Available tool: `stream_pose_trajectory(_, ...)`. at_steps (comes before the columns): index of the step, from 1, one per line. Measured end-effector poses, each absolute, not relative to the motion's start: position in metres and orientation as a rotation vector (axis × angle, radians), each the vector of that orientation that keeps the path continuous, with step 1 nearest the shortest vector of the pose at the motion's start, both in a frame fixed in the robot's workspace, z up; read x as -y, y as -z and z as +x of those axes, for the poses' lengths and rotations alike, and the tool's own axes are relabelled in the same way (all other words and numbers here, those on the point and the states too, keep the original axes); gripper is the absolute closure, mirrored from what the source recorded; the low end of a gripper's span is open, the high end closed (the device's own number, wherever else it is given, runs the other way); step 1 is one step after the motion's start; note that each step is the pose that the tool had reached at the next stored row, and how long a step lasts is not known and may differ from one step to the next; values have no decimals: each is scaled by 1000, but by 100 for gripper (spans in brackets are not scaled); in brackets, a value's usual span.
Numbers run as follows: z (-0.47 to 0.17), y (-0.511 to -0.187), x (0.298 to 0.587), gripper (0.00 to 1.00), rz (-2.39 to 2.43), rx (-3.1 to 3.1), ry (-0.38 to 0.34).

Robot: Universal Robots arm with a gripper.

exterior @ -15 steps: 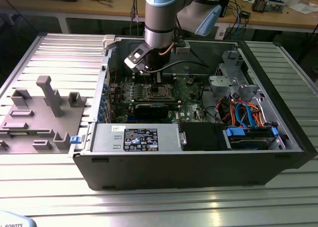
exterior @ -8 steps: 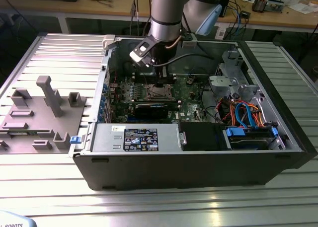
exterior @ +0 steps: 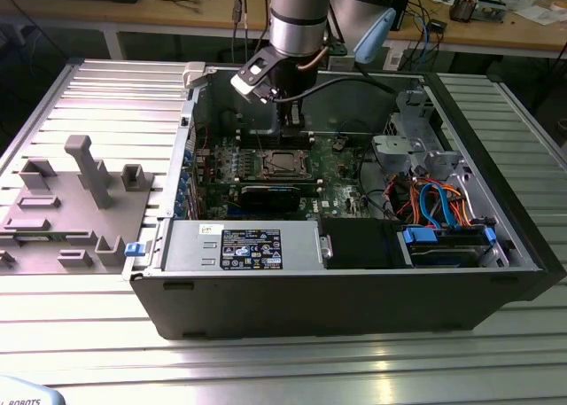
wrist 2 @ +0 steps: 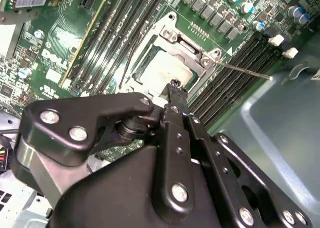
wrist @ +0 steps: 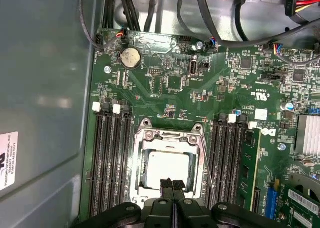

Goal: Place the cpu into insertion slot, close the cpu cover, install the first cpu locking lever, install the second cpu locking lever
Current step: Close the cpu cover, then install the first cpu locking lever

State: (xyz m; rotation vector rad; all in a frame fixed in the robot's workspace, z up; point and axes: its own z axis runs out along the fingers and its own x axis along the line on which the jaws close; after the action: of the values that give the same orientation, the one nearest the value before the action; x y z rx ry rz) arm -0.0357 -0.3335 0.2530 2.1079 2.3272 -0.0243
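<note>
Cpu sits socketed — gripper over it, jaws clenched — case on slatted metal table.

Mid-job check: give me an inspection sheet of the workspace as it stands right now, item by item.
Surface: ribbed aluminium table carrying the open computer case.
Job's things: cpu sits in the socket; cpu cover lies down around it; a thin locking lever runs along the socket's side, and I cannot tell whether it is latched.
Clutter: grey fixture tray on the table, at the exterior view's left of the case.
Grippers: gripper shut, holding nothing seen, tips by the cpu's edge.
Cables: blue and orange cables and black cables inside the case.
Surroundings: workbenches behind, with loose items.
</note>
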Motion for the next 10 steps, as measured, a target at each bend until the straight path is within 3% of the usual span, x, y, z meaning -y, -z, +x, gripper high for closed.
stream_pose_trajectory(10, -36, -253, 334, 89, 2108, -2327, 25)
